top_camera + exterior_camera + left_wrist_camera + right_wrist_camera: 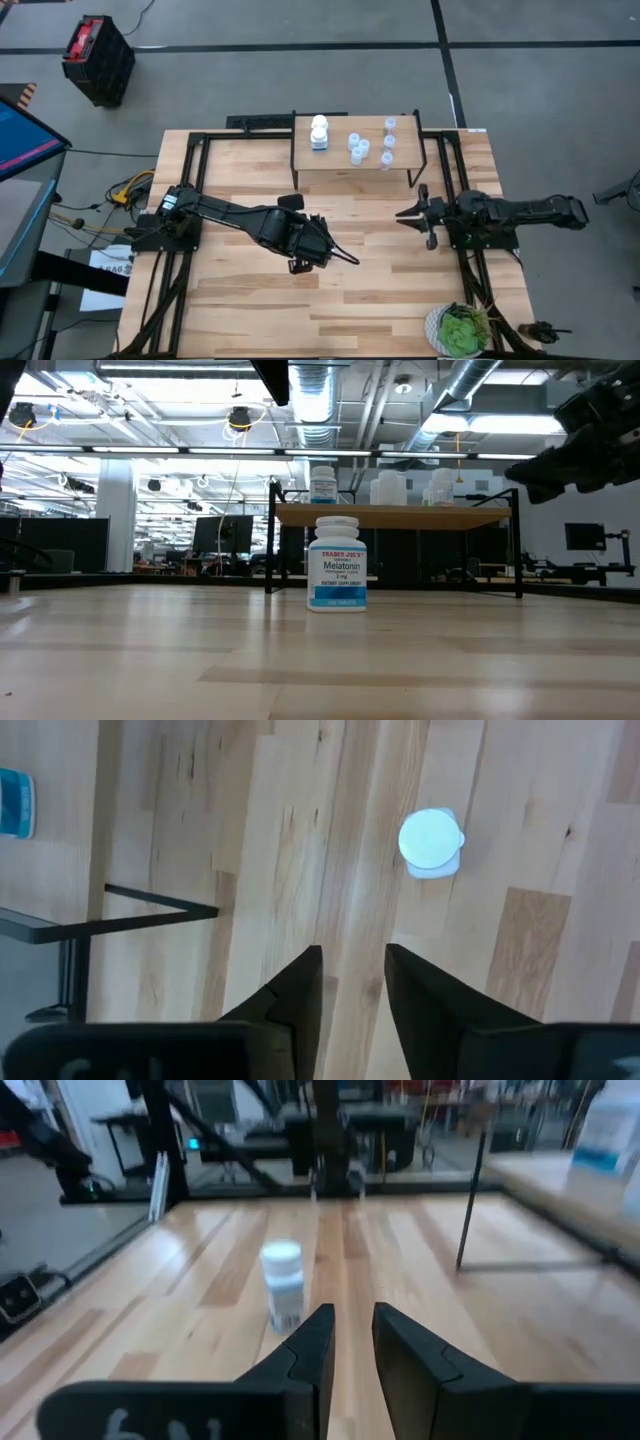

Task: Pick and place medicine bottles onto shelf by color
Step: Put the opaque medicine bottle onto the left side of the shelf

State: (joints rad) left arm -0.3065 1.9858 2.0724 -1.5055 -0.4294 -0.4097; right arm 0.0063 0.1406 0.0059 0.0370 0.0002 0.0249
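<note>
Near the middle of the table (240, 320), the left arm held the left gripper (330, 248) high above the wood, its fingers (300, 990) parted by a narrow gap and gripping nothing. Directly below stood one white medicine bottle (337, 563), upright on the boards and clear of both fingers, its round cap (430, 837) showing in the wrist view. Judging by that spacing, the bottle was either set down there or awaiting a pickup; the pictures did not settle which.

At the table's right edge the right gripper (415, 215) waited, pointing toward the centre, fingers (310, 1345) slightly apart and empty.

Along the far edge stood the shelf (340, 172), its load sorted by kind: white bottles (318, 132) clustered at its left end, the pale translucent ones (358, 147) grouped from the middle to the right end. The lone bottle presumably belonged with the white ones.

In the near right corner sat a potted plant (460, 330), well apart from the work.
</note>
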